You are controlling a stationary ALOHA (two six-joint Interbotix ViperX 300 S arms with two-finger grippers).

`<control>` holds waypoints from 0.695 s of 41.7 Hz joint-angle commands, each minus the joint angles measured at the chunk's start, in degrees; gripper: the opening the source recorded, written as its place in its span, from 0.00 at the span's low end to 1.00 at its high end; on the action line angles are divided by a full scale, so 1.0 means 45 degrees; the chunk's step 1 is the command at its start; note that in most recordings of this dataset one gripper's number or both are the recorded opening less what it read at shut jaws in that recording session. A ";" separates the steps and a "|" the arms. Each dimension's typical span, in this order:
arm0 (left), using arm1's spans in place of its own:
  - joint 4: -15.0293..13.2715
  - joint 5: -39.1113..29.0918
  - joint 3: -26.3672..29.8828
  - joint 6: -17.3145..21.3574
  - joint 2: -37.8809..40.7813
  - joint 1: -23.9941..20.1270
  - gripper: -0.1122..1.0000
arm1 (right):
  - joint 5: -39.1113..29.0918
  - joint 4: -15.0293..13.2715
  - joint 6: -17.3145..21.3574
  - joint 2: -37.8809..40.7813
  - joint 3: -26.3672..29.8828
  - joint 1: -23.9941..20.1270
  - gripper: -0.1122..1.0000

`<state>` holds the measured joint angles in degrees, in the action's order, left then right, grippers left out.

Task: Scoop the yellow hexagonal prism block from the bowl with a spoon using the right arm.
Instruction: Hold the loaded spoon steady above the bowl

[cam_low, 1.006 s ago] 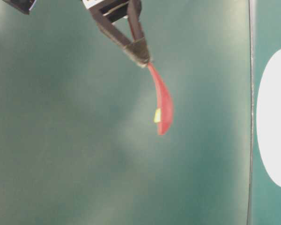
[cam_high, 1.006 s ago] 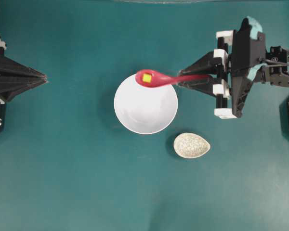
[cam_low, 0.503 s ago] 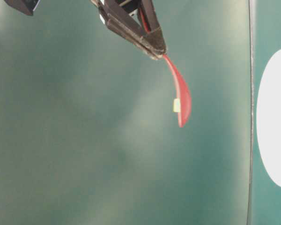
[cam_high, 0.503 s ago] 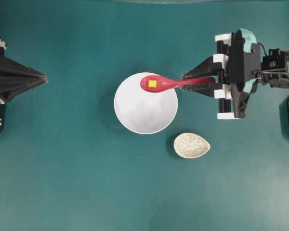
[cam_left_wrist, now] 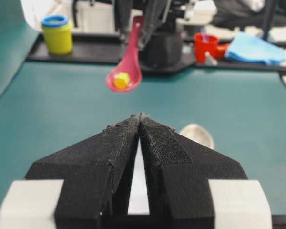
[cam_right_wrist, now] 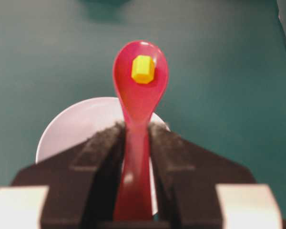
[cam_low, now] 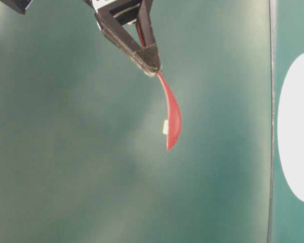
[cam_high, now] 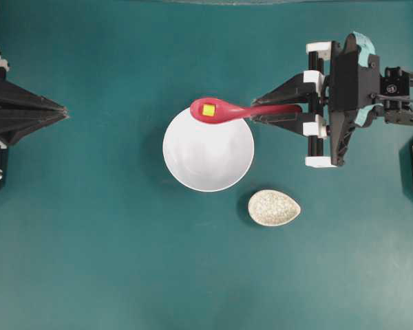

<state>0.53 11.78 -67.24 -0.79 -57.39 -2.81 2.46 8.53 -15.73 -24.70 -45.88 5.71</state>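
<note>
My right pincer (cam_high: pixel 256 114) pinches the spoon (cam_high: pixel 224 111) by its handle, jaws pressed on either side of it, and the yellow hexagonal prism block (cam_high: pixel 208 109) sits in the scoop, clear of the bowl (cam_high: pixel 208 155). Change over the last second: the scoop swings a little toward the right and nearer over the bowl, then comes back out to the far rim, ending close to where it started; the block rides along and does not slip. The bowl and the small speckled dish (cam_high: pixel 274 207) do not move, and my left pincer (cam_high: pixel 63 110) stays parked at the left edge, tips pressed together, holding nothing. I judge the scoop itself done, the block is out and carried; what is left is keeping the spoon level. Hard to read: how high the scoop hangs over the rim is not clear from overhead. The table-level view shows the spoon edge-on against blurred tabletop (cam_high: pixel 96 240), the block just a pale sliver, the bowl cut off at the right border. From the left wrist view the bowl hides behind my own jaws.
</note>
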 commanded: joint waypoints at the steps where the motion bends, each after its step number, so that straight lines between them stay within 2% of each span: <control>1: 0.0039 0.0039 0.0352 -0.0020 0.0059 -0.0020 0.18 | 0.0176 0.0039 0.0059 -0.0078 0.0293 -0.0039 0.32; 29: 0.0039 -0.0469 0.0352 0.0000 0.0039 -0.0020 0.18 | 0.0176 0.0098 0.0098 -0.0078 0.0293 -0.0039 0.32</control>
<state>0.62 9.67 -67.15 -0.79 -57.48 -2.81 2.55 8.88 -15.29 -24.61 -45.79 5.63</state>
